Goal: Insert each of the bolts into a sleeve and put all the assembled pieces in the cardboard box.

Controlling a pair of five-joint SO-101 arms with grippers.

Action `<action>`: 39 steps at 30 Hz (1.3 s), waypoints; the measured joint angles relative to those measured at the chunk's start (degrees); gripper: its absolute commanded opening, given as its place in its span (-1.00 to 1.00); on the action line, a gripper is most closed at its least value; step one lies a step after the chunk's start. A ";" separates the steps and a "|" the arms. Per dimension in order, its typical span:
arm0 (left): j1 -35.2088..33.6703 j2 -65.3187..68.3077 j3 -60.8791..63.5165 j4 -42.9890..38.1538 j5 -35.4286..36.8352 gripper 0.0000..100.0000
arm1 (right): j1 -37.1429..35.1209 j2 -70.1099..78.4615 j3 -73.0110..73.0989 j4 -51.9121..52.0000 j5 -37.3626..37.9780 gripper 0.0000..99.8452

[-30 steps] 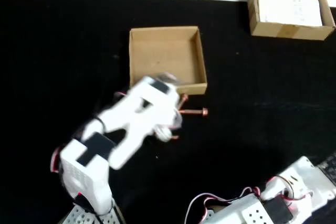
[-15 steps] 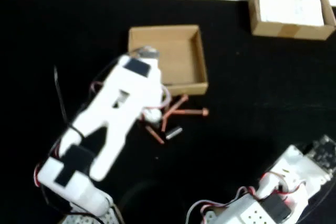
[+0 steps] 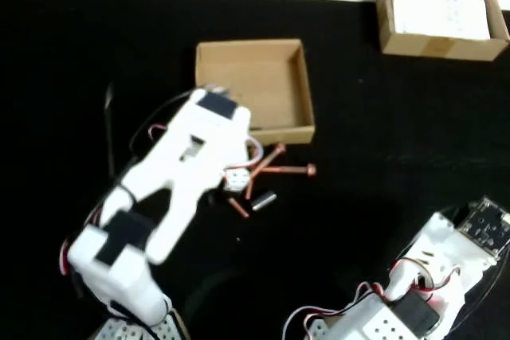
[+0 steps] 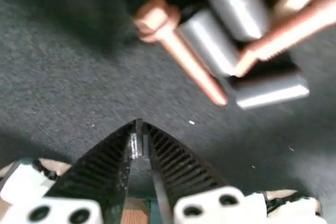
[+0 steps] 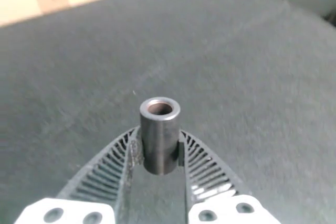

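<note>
Several copper bolts (image 3: 291, 170) and a grey sleeve (image 3: 264, 201) lie in a loose pile just in front of the open cardboard box (image 3: 279, 133), which holds nothing. My left arm (image 3: 187, 169) stretches from the near left to the pile's left side. In the left wrist view my left gripper (image 4: 139, 131) is shut with nothing in it, low over the black cloth. A bolt (image 4: 178, 51) and grey sleeves (image 4: 210, 43) lie a short way ahead of it. My right gripper (image 5: 157, 142) is shut on a dark sleeve (image 5: 159, 129), held upright with its bore open. The right arm (image 3: 446, 268) is at the near right.
A second cardboard box (image 3: 434, 45) with white paper inside stands at the back right corner. Black cloth (image 3: 398, 141) covers the table between the pile and the right arm. Loose wires run along the left arm.
My left arm has shifted left off the pile, uncovering the bolts and sleeve, then risen a little beside them. The right arm's wrist has moved up and slightly to the left.
</note>
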 measured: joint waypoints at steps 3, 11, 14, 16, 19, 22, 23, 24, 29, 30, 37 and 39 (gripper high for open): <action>-0.88 3.69 0.00 0.00 -0.09 -0.97 | -2.02 0.00 -1.32 0.00 0.00 -0.99; -0.79 4.57 0.00 0.00 -5.27 -0.97 | -3.60 0.00 -1.32 0.00 0.53 -0.99; -0.79 2.46 -1.85 0.79 -8.44 -0.94 | -3.60 0.00 -1.32 0.00 2.02 -0.99; -0.79 0.97 -4.04 1.67 -10.81 -0.83 | -3.60 0.00 -1.32 0.00 2.29 -0.99; -0.79 -0.70 -7.30 3.87 -13.19 -0.61 | -3.78 0.00 -1.32 0.00 2.29 -0.99; -0.79 -1.58 -9.14 6.15 -16.79 -0.53 | -3.78 0.00 -1.32 0.00 2.29 -0.99; -0.70 -1.58 -9.32 6.42 -17.32 -0.53 | -3.78 0.00 -1.32 0.00 2.29 -0.99; -0.70 -1.58 -9.41 6.51 -17.49 -0.54 | -3.78 0.00 -1.32 0.00 2.29 -0.99; -0.70 -1.32 -8.26 6.59 -17.93 -0.59 | -3.78 0.00 -1.32 0.00 2.29 -0.99; -0.70 -0.70 -7.65 6.07 -17.93 -0.60 | -3.78 0.00 -1.32 0.00 2.29 -0.99; -1.32 4.13 -5.54 0.35 -17.93 -0.62 | -3.78 0.00 -1.32 0.00 2.29 -0.99; -2.29 5.63 -5.54 -1.23 -17.93 -0.62 | -3.78 0.00 -1.32 0.00 2.29 -0.99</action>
